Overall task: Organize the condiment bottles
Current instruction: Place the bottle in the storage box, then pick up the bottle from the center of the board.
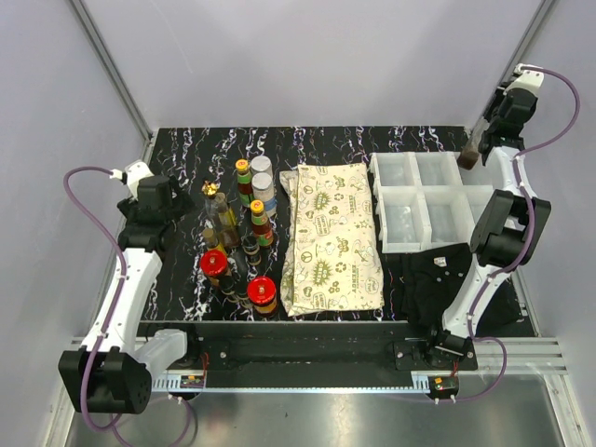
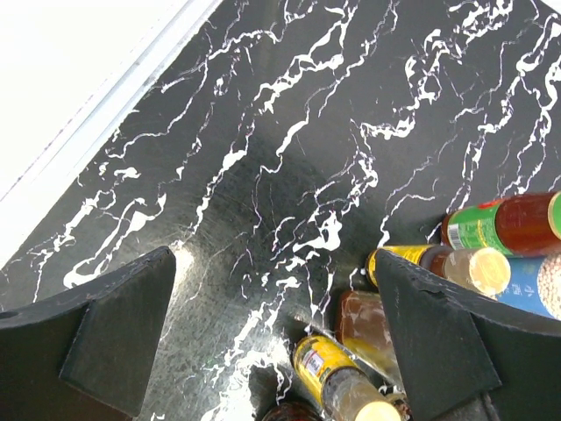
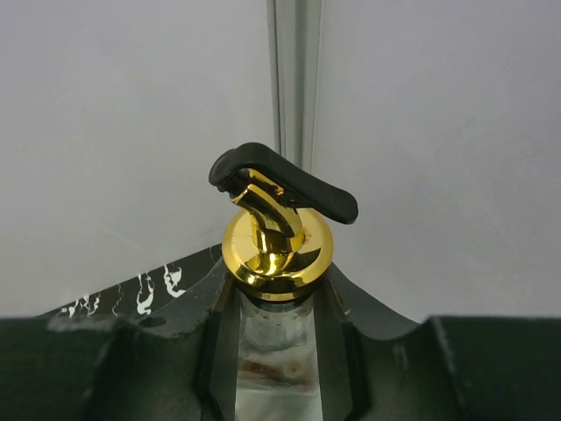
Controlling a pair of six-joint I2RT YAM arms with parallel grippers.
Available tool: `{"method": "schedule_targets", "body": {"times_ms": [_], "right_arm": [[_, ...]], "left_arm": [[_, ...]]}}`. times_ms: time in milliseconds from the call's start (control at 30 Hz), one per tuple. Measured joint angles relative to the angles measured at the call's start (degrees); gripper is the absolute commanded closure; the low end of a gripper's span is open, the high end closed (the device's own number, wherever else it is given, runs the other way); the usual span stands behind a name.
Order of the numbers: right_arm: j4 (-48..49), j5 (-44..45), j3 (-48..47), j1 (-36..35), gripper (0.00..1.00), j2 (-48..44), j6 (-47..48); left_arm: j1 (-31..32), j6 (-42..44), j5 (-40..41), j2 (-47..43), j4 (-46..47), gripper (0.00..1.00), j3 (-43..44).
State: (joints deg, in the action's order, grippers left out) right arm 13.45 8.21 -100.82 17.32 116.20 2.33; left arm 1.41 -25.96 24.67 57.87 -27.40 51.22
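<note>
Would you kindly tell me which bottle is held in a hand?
The gold-spouted bottle, clamped in the right hand by the far right corner; the other bottles stand loose left of the cloth.

The left arm (image 1: 126, 279) and right arm (image 1: 503, 228) wore white shells with black joint housings — rounded, matte. A thin purple cable (image 1: 65, 191) looped along each, and both bases were black.

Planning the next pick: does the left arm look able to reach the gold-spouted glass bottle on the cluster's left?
Probably yes: its open tool hovers beside the gold-spouted glass bottle, only bare marble table between them.
</note>
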Motion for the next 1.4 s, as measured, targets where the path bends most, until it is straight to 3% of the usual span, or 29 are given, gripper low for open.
{"method": "schedule_targets", "body": {"times_ms": [433, 567, 633, 700, 800, 867, 1167, 1400], "right_arm": [[-1.46, -3.15, -1.73, 0.22, 1.0, 4.81, 0.2], [-1.77, -3.26, -2.14, 0.22, 0.91, 5.33, 0.22], [-1.6, -3.28, -2.34, 0.24, 0.68, 5.51, 0.22], [-1.7, -3.28, -2.36, 0.24, 0.3, 5.51, 0.22], [-0.83, -3.32, -2.36, 0.26, 0.08, 5.49, 0.07], [0.15, -3.28, -2.23, 0.28, 0.0, 5.35, 0.07], [1.6, -3.39, 0.37, 0.33, 0.0, 0.04, 0.74], [-2.14, -3.43, 1.88, 0.33, 0.0, -10.54, -2.91]], "left_arm": [[0.0, 0.04, 0.2, 1.49, 0.83, 0.01, 1.16], [-0.2, 0.04, -0.02, 1.42, 1.7, 0.01, 1.14], [-0.37, 0.04, -0.17, 1.42, 1.86, 0.01, 1.14], [-0.48, 0.04, -0.22, 1.4, 1.9, 0.01, 1.14], [-0.76, 0.02, -0.39, 1.07, 2.12, 0.01, 1.05], [-0.94, 0.02, -0.46, 0.61, 2.34, 0.01, 0.85], [-1.05, 0.66, -1.66, -0.59, 2.82, 0.01, 0.76], [-1.05, 1.11, -3.43, -3.32, 2.86, 0.01, 0.76]]}}
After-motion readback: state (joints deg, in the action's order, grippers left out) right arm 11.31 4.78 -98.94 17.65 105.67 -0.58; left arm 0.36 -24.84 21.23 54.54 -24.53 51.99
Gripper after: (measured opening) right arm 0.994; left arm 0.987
